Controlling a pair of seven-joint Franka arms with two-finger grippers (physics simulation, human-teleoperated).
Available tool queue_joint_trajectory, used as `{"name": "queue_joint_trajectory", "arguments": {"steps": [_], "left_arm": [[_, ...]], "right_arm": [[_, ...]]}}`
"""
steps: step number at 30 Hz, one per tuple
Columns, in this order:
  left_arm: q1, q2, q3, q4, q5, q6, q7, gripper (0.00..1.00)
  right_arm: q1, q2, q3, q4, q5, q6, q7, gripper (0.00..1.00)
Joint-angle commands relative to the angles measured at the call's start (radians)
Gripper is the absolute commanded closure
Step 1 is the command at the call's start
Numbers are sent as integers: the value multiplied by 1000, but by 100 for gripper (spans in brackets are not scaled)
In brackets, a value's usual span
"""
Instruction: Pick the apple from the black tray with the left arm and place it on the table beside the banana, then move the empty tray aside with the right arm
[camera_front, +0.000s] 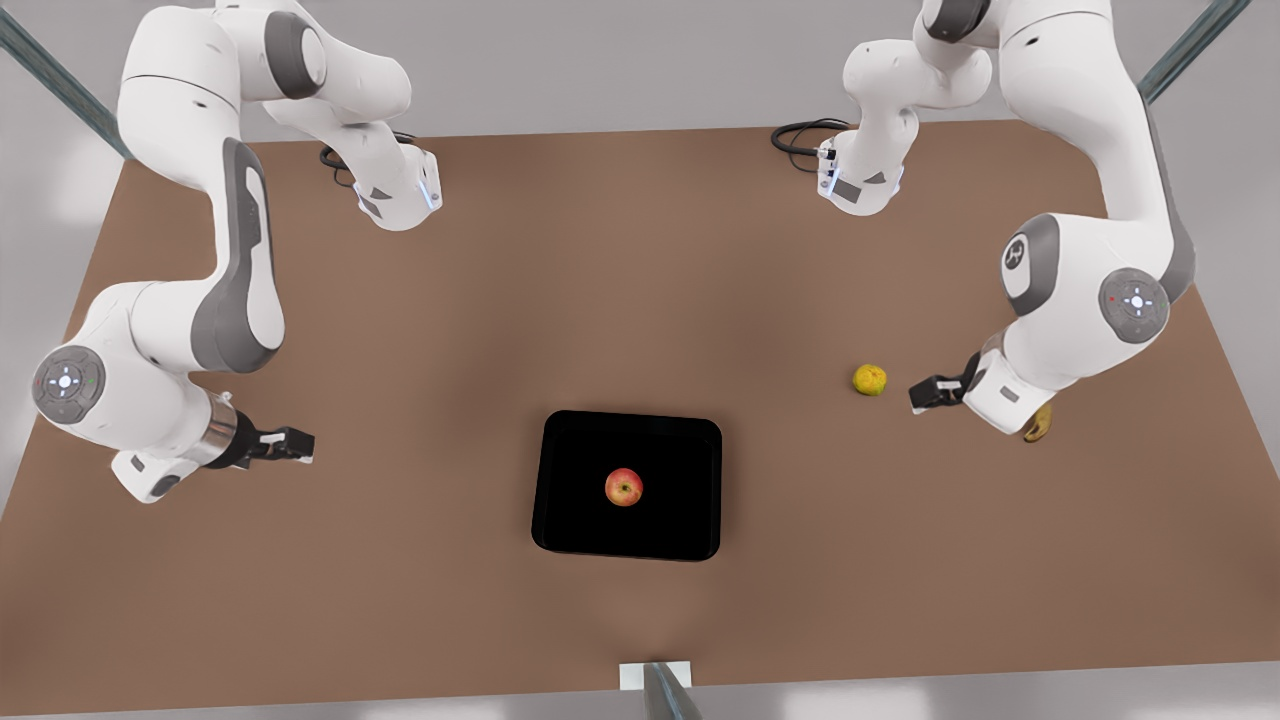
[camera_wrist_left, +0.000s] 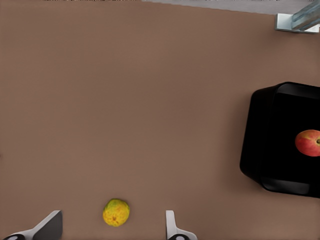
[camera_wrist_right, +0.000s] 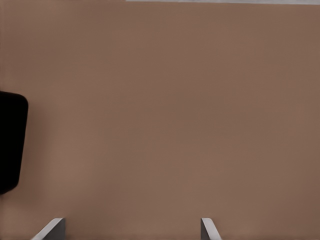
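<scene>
The red apple (camera_front: 624, 487) (camera_wrist_left: 308, 143) lies near the middle of the black tray (camera_front: 570, 520) (camera_wrist_left: 265, 150) (camera_wrist_right: 10, 145), which rests on the brown table (camera_front: 640, 300). My left gripper (camera_front: 916, 394) (camera_wrist_left: 113, 231), on the white hand, hovers open at the front view's right, well away from the tray. The banana (camera_front: 1038, 425) pokes out from behind that hand. At the front view's left hangs my right gripper (camera_front: 303, 445) (camera_wrist_right: 132, 227), black below a metal wrist ring. It is open, holds nothing and stands apart from the tray.
A yellow-green bumpy fruit (camera_front: 870, 380) (camera_wrist_left: 116, 212) lies just off the left gripper's fingertips. Black cables (camera_front: 800, 135) coil at the table's far edge. A white bracket (camera_front: 655, 677) (camera_wrist_left: 290, 22) sits at the near edge. Bare tabletop surrounds the tray.
</scene>
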Motion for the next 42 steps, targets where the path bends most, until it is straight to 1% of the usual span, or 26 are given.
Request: {"name": "queue_joint_trajectory", "arguments": {"steps": [1,3,4,5,6,7,9,10,11,13,14,15,16,17,18,19,22,25,27,30,32,42], "left_arm": [[-7,4,0,3,8,39,-102,0],[-19,7,1,26,61,40,-96,0],[-16,36,3,20,70,108,19,0],[-44,34,-20,41,87,89,81,0],[-148,33,-25,63,131,78,-83,0],[-248,42,-28,109,133,78,-249,0],[-341,68,-29,111,131,89,-464,0],[-416,140,-28,143,142,95,-663,0],[-462,211,-28,210,144,100,-746,0],[-482,267,-28,221,142,164,-821,0],[-482,312,-28,224,142,293,-941,0],[-493,375,-29,250,137,361,-955,0],[-505,430,-26,301,144,359,-970,0],[-505,543,-19,434,157,356,-964,0],[-507,631,-18,542,217,358,-959,0],[-507,642,-15,554,225,365,-872,0],[-547,694,-20,549,308,402,-873,0],[-587,697,-22,542,308,424,-926,0],[-588,729,-22,543,308,517,-938,0],[-599,758,-20,540,341,526,-932,0],[-599,786,-18,542,341,592,-933,0],[-602,840,-5,542,346,686,-939,0]], "right_arm": [[3,-1,0,-1,-3,13,37,0],[3,2,0,2,-4,15,37,0],[4,31,0,3,-6,52,34,0],[4,77,0,6,-8,95,27,0],[3,111,-3,15,-9,130,25,0],[1,128,-6,17,-8,156,25,0],[1,120,-8,43,-4,141,34,0],[0,91,-9,43,-3,127,34,0],[-2,65,-12,45,-6,55,34,0],[-2,34,-19,46,-4,3,36,0],[-2,33,-17,46,-4,-10,37,0],[-2,30,-12,46,-4,-16,37,0],[-3,30,-32,48,-3,-16,36,0],[-2,30,-26,48,-3,-16,37,0],[-2,30,-26,48,-3,-16,37,0],[-2,31,-25,48,-3,-16,37,0],[-2,31,-25,48,-3,-16,37,0],[-2,31,-25,48,-3,-16,37,0],[-2,31,-25,48,-3,-16,37,0],[-2,31,-26,48,-3,-16,37,0],[-2,31,-25,48,-3,-16,37,0],[-2,31,-28,48,-3,-16,37,0]]}}
